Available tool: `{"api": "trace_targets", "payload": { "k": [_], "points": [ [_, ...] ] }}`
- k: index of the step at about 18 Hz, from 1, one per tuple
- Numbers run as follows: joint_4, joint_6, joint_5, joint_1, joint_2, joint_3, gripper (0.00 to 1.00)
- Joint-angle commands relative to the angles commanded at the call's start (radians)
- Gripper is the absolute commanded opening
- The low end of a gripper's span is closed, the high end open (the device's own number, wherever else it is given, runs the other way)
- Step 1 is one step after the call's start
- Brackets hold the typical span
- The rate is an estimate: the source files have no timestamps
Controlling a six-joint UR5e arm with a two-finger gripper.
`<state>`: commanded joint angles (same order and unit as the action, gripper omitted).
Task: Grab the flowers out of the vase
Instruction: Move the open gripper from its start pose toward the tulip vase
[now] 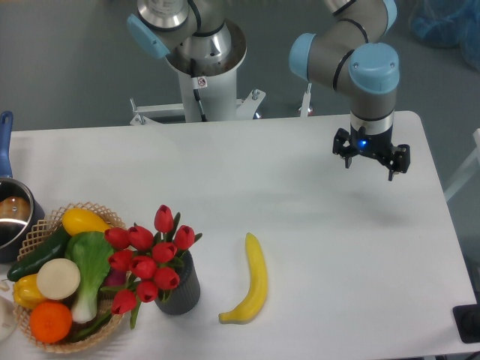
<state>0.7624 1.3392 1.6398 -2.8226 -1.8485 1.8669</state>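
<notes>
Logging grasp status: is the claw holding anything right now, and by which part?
Nothing is held. The claw hangs open and empty above the table, far from the flowers, which sit in the vase.

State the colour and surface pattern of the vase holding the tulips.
Dark grey with vertical ribs, on the vase; the fixed camera view shows it.

One vase (180, 289), about ten tulip buds (146, 262), one banana (253, 281), one basket (45, 225), one pot (11, 214).

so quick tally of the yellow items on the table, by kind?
Banana, loose on the table: 1
Yellow squash-like piece in the basket: 1
Yellow pepper-like piece in the basket: 1
Total yellow: 3
</notes>
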Motion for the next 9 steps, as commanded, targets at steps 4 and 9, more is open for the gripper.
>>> {"api": "trace_targets", "payload": {
  "k": [4, 9],
  "points": [
    [-0.002, -0.012, -0.005, 0.025, 0.002, 0.0, 1.0],
    [-0.005, -0.025, -0.025, 0.043, 0.0, 0.015, 1.0]
  ]
}}
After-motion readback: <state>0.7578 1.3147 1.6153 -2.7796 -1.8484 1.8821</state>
